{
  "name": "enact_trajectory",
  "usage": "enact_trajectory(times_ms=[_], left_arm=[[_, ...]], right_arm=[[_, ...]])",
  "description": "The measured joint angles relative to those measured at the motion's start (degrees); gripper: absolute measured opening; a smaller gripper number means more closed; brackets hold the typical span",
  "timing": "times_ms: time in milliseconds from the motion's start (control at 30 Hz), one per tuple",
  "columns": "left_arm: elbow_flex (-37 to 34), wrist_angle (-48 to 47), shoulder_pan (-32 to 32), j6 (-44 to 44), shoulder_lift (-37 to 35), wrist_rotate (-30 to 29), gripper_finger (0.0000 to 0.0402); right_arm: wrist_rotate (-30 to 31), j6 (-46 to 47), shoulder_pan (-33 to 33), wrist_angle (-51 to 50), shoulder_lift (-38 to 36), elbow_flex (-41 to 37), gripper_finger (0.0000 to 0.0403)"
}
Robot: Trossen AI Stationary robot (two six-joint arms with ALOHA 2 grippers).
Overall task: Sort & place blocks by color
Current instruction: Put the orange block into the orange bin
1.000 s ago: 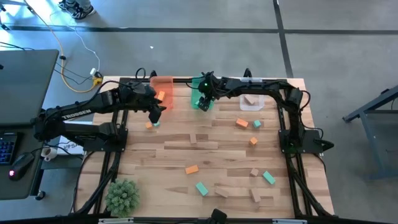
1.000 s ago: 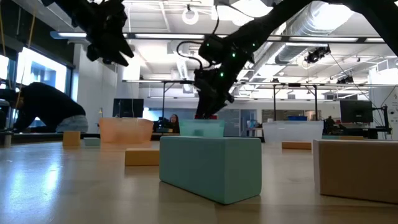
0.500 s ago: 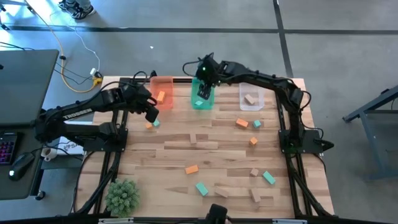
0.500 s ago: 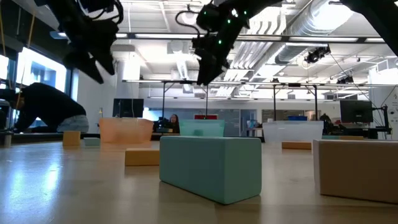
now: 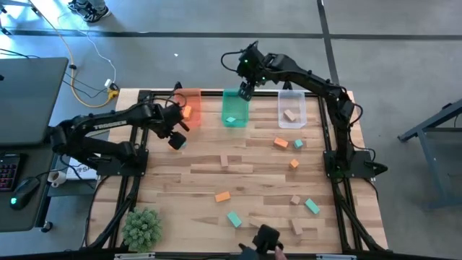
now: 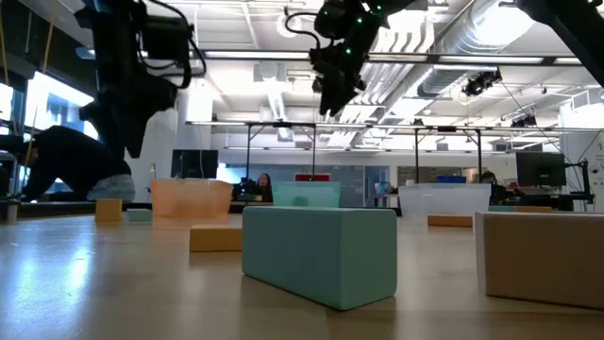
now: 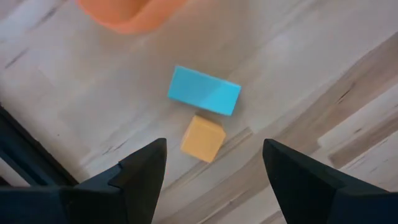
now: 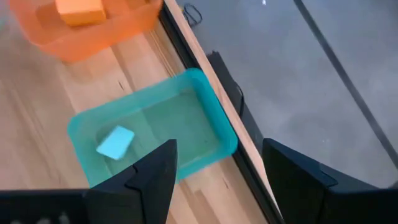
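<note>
My left gripper (image 7: 214, 145) points straight down, open, above a small orange block (image 7: 203, 138) and a teal block (image 7: 204, 91) lying side by side on the table near the orange bin (image 5: 189, 107). Its fingers stand either side of the orange block, above it. My right gripper (image 8: 219, 143) hangs open and high over the green bin (image 8: 214, 127), where a teal block (image 8: 115, 142) lies on the floor. An orange block (image 8: 81, 11) lies in the orange bin. The clear bin (image 5: 291, 110) holds a tan block.
Loose blocks lie over the table's middle and near right: orange (image 5: 281, 143), teal (image 5: 312, 206), tan (image 5: 297, 227), orange (image 5: 222, 196), teal (image 5: 234, 218). A small green plant (image 5: 141, 227) stands at the near left corner. The three bins line the far edge.
My left gripper has come down toward the two small blocks near the orange bin and tipped over until it points straight down. My right gripper has risen out of the green bin and drawn back toward the table's far edge, leaving the teal block in the bin.
</note>
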Motion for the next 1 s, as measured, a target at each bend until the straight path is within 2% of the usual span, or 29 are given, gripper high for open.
enact_trajectory(times_ms=[233, 1000], left_arm=[[0.0, 0.0, 0.0, 4.6, 6.3, 2.9, 0.0255], [0.0, 1.9, 0.0, 8.4, 21.3, 3.1, 0.0255]], right_arm=[[0.0, 1.2, -1.2, -2.0, 0.1, 0.0, 0.0222], [-0.1, 1.3, -1.3, -2.2, 0.1, 0.0, 0.0222]])
